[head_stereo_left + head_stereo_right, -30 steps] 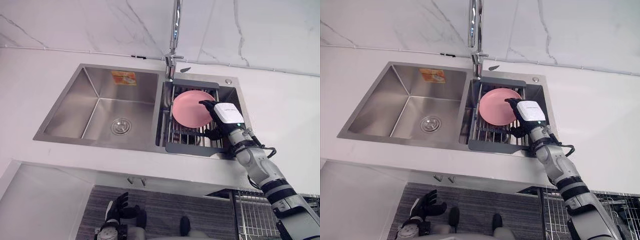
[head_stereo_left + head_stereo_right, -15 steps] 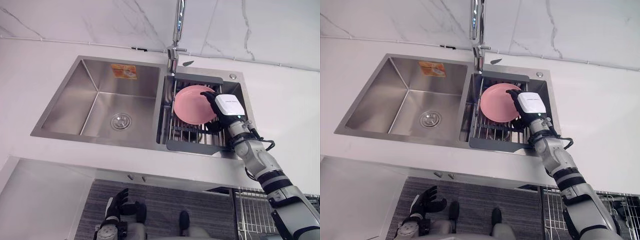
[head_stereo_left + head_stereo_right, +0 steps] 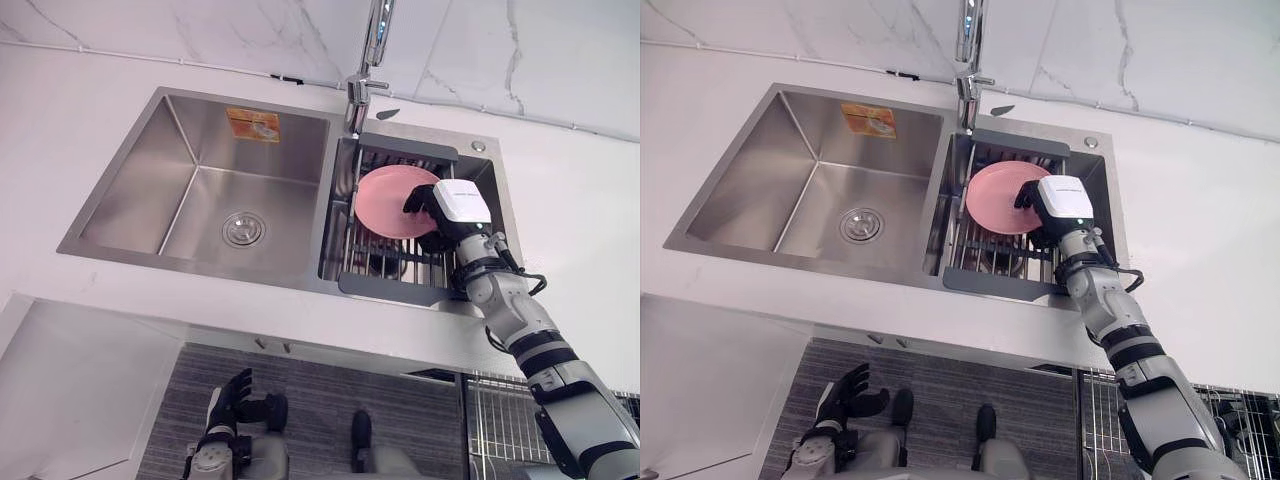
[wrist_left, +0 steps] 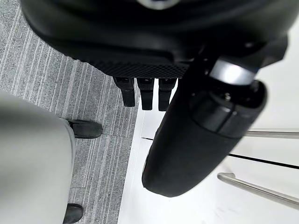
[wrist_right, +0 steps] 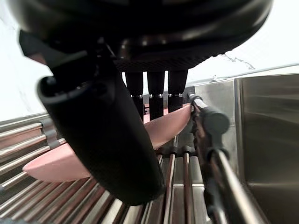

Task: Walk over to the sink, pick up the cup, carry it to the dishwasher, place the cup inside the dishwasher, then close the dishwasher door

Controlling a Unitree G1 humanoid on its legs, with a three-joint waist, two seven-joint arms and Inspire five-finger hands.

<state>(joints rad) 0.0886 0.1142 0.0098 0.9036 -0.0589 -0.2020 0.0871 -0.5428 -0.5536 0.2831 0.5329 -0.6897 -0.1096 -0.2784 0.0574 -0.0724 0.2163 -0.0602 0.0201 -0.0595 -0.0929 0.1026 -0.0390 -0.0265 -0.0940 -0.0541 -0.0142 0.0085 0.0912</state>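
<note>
The robot's right hand (image 3: 445, 210) reaches over a pink plate (image 3: 385, 205) (a plate, not the cup the task names). The plate lies tilted on the wire rack (image 3: 390, 287) in the right basin of the sink (image 3: 150, 160). The fingers are bent, the thumb apart, closing on the plate's rim. The left hand (image 3: 232, 398) hangs low, relaxed. The risk is that a pinch on the rim alone may let the smooth plate slip and clatter onto the bars.

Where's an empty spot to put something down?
The left basin is bare around its drain, and the white counter right of the sink is free. The right basin is crowded: rack, pink plate and the right hand.
</note>
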